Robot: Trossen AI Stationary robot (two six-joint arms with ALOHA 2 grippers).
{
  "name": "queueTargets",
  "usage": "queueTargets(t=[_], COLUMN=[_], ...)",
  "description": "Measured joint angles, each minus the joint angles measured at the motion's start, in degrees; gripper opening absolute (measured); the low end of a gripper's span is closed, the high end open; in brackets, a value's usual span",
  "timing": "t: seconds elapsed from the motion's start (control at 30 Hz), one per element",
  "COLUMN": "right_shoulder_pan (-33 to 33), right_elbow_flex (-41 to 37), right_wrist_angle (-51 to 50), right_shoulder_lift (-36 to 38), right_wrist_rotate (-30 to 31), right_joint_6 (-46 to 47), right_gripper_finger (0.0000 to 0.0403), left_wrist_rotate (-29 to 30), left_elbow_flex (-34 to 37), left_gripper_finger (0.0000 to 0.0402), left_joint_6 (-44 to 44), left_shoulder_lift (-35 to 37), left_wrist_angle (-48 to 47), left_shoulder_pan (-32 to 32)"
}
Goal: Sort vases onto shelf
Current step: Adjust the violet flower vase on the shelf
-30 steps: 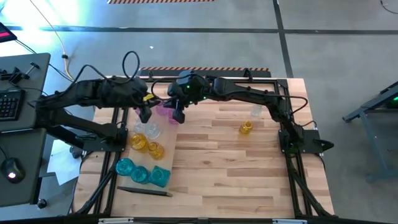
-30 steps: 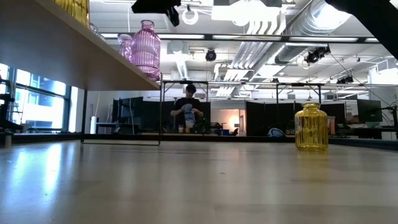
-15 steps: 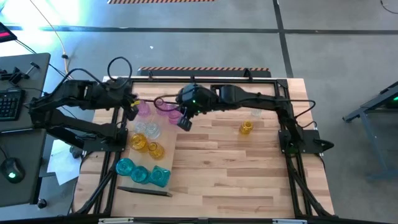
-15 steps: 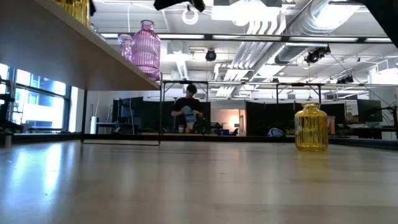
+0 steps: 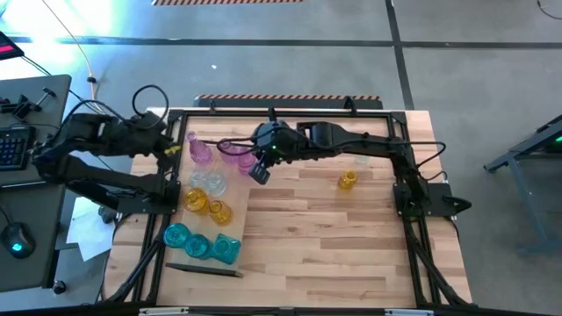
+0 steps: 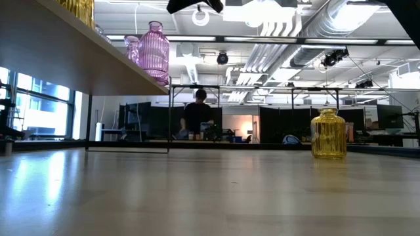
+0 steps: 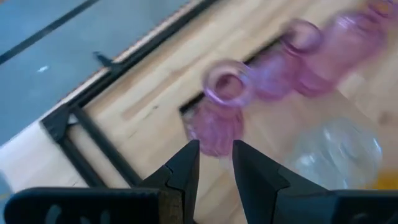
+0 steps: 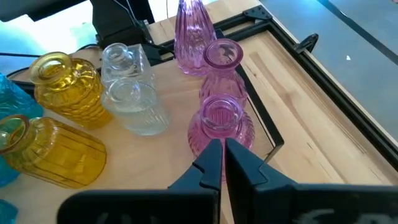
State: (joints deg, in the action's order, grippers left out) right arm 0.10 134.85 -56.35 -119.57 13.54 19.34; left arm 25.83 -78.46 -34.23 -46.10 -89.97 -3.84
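Right gripper [image 5: 260, 171] is held pressed together and empty, just above the pink vases [image 8: 219, 124] on the shelf [image 5: 230, 219]; left gripper [image 5: 173, 150] is seen slightly spread, holding nothing, beside the same pink group. Clear vases [image 5: 211, 183], yellow vases [image 5: 204, 204] and teal vases [image 5: 200, 243] are packed close beyond the pink ones. Two vases remain unsorted: a yellow vase [image 5: 348, 180] and a clear vase [image 5: 361, 159], close together on the tabletop [image 5: 334, 237]. Glass is judged light, rigid, slippery, breakable; the neck below the lip is suggested as the hold. Open tabletop is available around both; the shelf cluster is tight, and the dark frame rails [image 5: 281, 111] are close.
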Motion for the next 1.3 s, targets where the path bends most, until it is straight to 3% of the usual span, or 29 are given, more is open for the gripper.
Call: queueTargets(t=[0.27,0.43,0.67,0.97,1.3], right_shoulder_pan=[0.01,0.02,0.61,1.55,1.51], right_elbow_flex=[0.00,0.00,0.00,0.00,0.00], right_wrist_angle=[-0.01,-2.43,-12.35,-12.51,-13.30], right_shoulder_lift=[0.00,0.00,0.00,0.00,0.00], right_wrist_rotate=[0.00,0.02,3.28,3.37,2.49], right_joint_6=[-0.27,1.47,6.42,8.66,10.27], right_gripper_finger=[0.0000,0.0000,0.0000,0.0000,0.0000], left_wrist_rotate=[-1.89,-1.38,1.08,7.88,9.92], left_elbow_flex=[0.00,0.72,7.46,12.17,17.88], left_gripper_finger=[0.0087,0.0086,0.0064,0.0027,0.0002], left_joint_6=[10.43,9.01,6.04,0.98,-0.10], left_shoulder_lift=[5.06,5.61,5.22,5.65,5.56], left_wrist_angle=[-0.09,0.07,0.02,0.28,5.68], left_shoulder_pan=[0.00,0.00,0.00,0.00,0.00])
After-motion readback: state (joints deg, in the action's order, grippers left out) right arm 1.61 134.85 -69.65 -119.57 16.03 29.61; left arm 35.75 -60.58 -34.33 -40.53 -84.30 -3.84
